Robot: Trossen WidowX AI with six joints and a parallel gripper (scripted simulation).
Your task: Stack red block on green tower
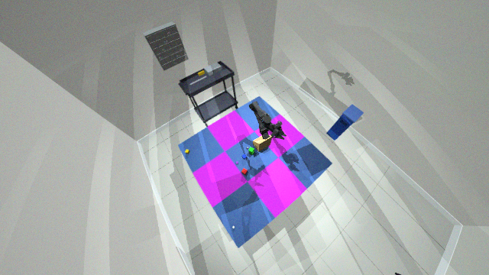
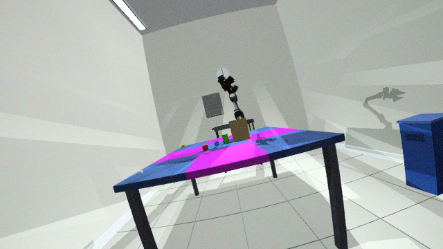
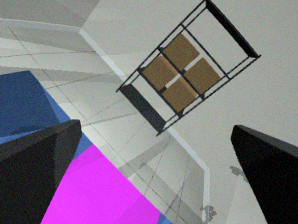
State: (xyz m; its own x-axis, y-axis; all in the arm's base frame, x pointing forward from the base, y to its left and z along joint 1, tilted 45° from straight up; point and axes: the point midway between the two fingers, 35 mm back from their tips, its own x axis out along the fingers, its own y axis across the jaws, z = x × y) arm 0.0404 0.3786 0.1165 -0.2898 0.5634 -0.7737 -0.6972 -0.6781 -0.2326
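Gripper (image 2: 227, 82) of black parallel-jaw type raised high above the wooden base box (image 2: 239, 129), fingers spread wide with nothing between them; wrist view aimed at wall and shelf rack, not at the work. Small red cube block (image 1: 244, 171) lying on the table well apart from the arm, on a magenta square near a blue one. Short green block tower (image 1: 251, 150) standing upright just beside the base box, with a small blue cube (image 1: 244, 156) near it.

Step in hand judged as the reach for the red block, not yet begun. Recommended: swing down and outward, passing clear of the tower; descend vertically over the cube with jaws wide, centred and squared to its faces before closing.

Surface: table (image 2: 297, 142) with blue and magenta chequered top on dark legs; small yellow cube (image 1: 186, 151) and white piece (image 1: 233, 227) near its edges. Room: pale walls, tiled floor, dark metal cart (image 1: 208, 82), blue bin (image 2: 420, 152).
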